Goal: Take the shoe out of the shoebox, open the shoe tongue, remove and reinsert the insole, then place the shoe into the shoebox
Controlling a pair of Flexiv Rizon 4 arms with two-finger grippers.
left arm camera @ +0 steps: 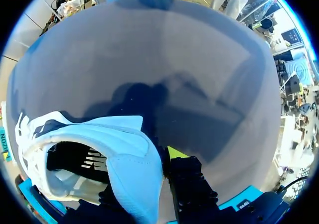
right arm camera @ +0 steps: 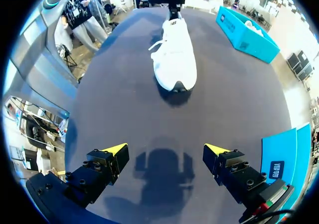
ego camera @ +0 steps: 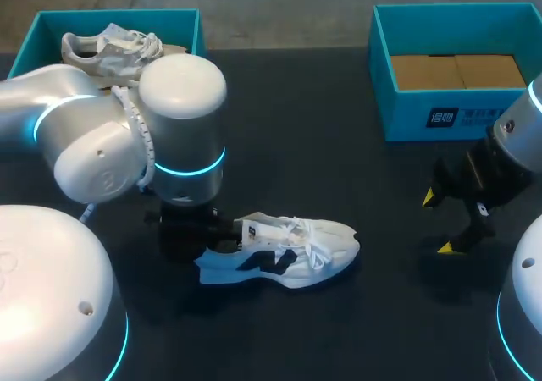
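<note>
Dark table (ego camera: 339, 144), two teal boxes at the far edge. The shoebox (ego camera: 440, 114) on our right side shows only brown card inside. The other box (ego camera: 34, 38), on the left, holds a second shoe (ego camera: 110, 49), grey-white.

The shoe (ego camera: 296, 250) is out of the box and sits upright mid-table, toe toward our right arm, well apart from both boxes. The pale blue part at the back is the shoe's own heel, not the insole. In the left wrist view it is the outside of the heel, beside our own gripper's finger.

The left gripper (ego camera: 196, 231) is right at the heel, gripping its wall. One side of it is hidden by the shoe, but it's clamped.

The right gripper (right arm camera: 166, 152) is spread wide and holds nothing. It hangs over bare table, facing the toe from a distance.

Step, by our read: setting the shoe down on the table, still held by the heel. Shoe-out is done; the final boxing is not. The tongue's state isn't readable from here.

Next, by our judgement:
- Once the left gripper lets go of the heel, nothing braces the shoe, so any pull or push on the insole probably drags it along the table.
- The right arm probably needs to come in and pin the toe or midfoot first.
- The left then works the insole along the shoe's length, not sideways, to avoid folding it at the collar.
</note>
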